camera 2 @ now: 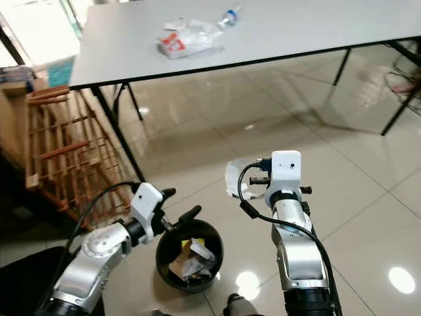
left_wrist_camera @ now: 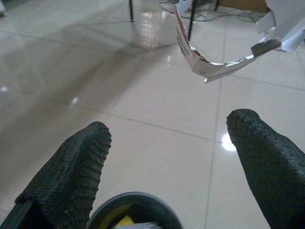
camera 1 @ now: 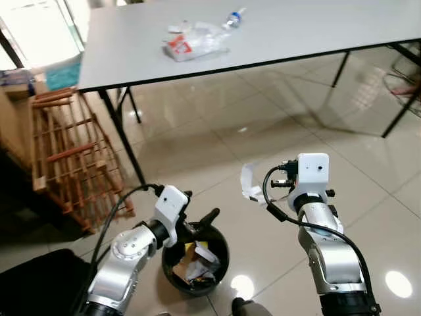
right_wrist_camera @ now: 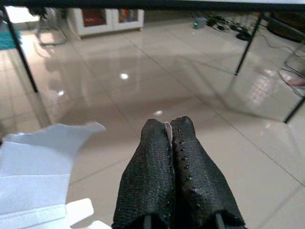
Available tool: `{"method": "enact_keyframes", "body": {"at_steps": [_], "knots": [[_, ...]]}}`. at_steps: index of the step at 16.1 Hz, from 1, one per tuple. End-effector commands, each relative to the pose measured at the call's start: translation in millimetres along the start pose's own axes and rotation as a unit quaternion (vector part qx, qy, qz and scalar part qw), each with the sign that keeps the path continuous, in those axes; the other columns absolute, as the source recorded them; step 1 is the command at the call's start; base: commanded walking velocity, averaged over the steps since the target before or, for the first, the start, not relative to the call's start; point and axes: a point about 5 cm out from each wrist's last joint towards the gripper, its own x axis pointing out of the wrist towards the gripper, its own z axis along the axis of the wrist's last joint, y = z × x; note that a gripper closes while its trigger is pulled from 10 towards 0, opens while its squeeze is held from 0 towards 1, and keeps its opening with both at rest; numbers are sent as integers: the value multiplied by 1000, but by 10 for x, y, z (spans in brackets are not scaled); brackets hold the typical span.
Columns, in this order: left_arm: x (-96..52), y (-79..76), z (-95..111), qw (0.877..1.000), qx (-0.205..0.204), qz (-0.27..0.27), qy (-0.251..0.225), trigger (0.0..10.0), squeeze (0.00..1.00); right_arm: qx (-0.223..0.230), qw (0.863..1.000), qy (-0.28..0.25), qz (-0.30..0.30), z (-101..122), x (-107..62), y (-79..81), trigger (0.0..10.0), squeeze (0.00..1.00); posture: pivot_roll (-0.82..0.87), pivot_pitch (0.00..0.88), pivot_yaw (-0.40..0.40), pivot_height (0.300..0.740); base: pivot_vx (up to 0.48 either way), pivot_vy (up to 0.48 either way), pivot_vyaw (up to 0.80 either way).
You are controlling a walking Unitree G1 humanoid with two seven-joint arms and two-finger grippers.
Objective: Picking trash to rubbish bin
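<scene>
Trash: torn white carton piece [camera 1: 248, 181] hangs pinched in the right end effector [camera 1: 268, 191], above the tiled floor [camera 1: 263, 118] and off to the robot's right of the black rubbish bin [camera 1: 217, 263]. Bin sits on the floor between the two arms, already holding crumpled paper and a yellow scrap. Left end effector [camera 1: 197, 220] hovers at the bin's rim, fingers spread wide, holding nothing.

Head views, surroundings: grey bench [camera 1: 296, 26] stands further ahead, carrying a clear plastic wrapper with a red label [camera 1: 194, 43] and a plastic bottle [camera 1: 233, 18] (both well apart from the arms). Wooden rack [camera 1: 66, 151] stands by the bench's black leg [camera 1: 122, 135] on the robot's left. More black legs [camera 1: 401, 108] on the right.

Left wrist view: two black fingers [left_wrist_camera: 71, 176] wide apart, bin rim [left_wrist_camera: 136, 210] between them, carton piece [left_wrist_camera: 200, 62] hanging beyond over the floor.

Right wrist view: fingers [right_wrist_camera: 183, 176] pressed together on a thin sliver of the carton [right_wrist_camera: 43, 167], the rest of which spreads out beside them; bench legs [right_wrist_camera: 248, 40] stand beyond.
</scene>
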Motion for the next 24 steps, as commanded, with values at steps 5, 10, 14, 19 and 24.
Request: {"method": "enact_keyframes", "body": {"at_steps": [5, 10, 14, 19, 24], "knots": [[-137, 105, -223, 999, 3, 38, 38, 10000, 0, 4, 1000, 7, 23, -46, -23, 131, 0, 0, 13, 135, 50, 740, 0, 0, 0], [-364, 18, -302, 997, -6, 52, 62, 10000, 0, 16, 999, 32, 42, -141, -145, 292, 0, 0, 37, 262, 50, 740, 0, 0, 0], [-439, -84, -306, 997, -6, 49, 64, 10000, 0, 30, 997, 53, 43, -224, -206, 355, 0, 0, 52, 310, 62, 740, 0, 0, 0], [-672, -51, -340, 995, 8, 44, 93, 10000, 0, 55, 992, 93, 60, -347, -257, 508, 0, 0, 84, 360, 70, 740, 0, 0, 0], [-809, 5, -413, 991, 15, 69, 116, 10000, 0, 56, 987, 120, 91, -506, -256, 691, 0, 0, 122, 378, 77, 740, 0, 0, 0]]}}
